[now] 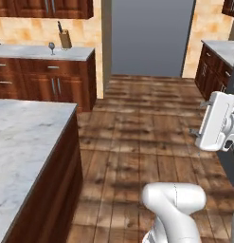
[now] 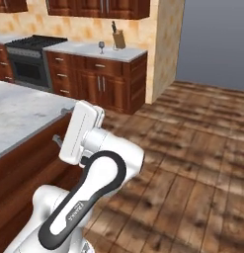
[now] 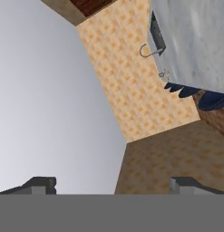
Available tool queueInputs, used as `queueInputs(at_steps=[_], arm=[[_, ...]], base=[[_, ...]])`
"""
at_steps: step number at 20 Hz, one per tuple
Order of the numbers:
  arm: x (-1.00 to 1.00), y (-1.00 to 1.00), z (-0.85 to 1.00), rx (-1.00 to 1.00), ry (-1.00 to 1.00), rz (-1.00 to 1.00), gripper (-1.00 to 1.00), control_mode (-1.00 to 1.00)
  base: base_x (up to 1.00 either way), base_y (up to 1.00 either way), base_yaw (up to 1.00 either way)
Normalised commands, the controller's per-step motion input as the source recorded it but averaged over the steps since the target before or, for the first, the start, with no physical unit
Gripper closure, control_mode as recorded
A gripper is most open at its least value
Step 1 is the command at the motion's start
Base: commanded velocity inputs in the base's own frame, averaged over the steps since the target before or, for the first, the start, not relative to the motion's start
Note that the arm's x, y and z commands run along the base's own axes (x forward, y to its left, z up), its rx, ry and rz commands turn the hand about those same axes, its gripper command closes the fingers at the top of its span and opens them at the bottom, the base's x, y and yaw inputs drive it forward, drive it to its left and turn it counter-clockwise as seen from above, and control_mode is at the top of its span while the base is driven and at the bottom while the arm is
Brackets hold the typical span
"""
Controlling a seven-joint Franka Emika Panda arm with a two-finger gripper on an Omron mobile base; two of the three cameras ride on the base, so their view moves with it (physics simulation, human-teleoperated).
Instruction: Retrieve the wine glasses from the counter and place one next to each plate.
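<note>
From the left base camera I am looking across the wooden floor at the far white-grey marbled counter over dark reddish cabinets (image 1: 42,52), where one small smoky-grey stemmed wine glass (image 1: 51,48) is standing upright, just beside a tan wooden knife block (image 1: 65,39); I am well apart from it, with the near marble island (image 1: 23,142) lying between. From the right base camera the same glass (image 2: 101,47) is sitting on that counter near the knife block (image 2: 119,38), past the black stove (image 2: 32,57). Through my hand camera my two-finger gripper (image 3: 115,185) is hanging with its fingertips (image 3: 41,183) spread wide and nothing between them. I am judging the glass light, rigid, slick and easily broken or tipped, so I am planning to close gently around the rounded bowl, or the stem just under it, keeping it upright.
</note>
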Motion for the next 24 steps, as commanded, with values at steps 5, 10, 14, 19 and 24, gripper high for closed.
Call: queueInputs(at_steps=[5, 10, 14, 19, 24], arm=[[0.00, 0.00, 0.00, 0.00, 0.00, 0.00, -1.00, 1.00], [0.00, 0.00, 0.00, 0.00, 0.00, 0.00, -1.00, 1.00], [0.00, 0.00, 0.00, 0.00, 0.00, 0.00, -1.00, 1.00], [0.00, 0.00, 0.00, 0.00, 0.00, 0.00, -1.00, 1.00], [0.00, 0.00, 0.00, 0.00, 0.00, 0.00, -1.00, 1.00]], base=[[1.00, -0.08, 0.05], [1.00, -0.07, 0.05], [1.00, -0.08, 0.05], [1.00, 0.00, 0.03], [1.00, 0.00, 0.01]])
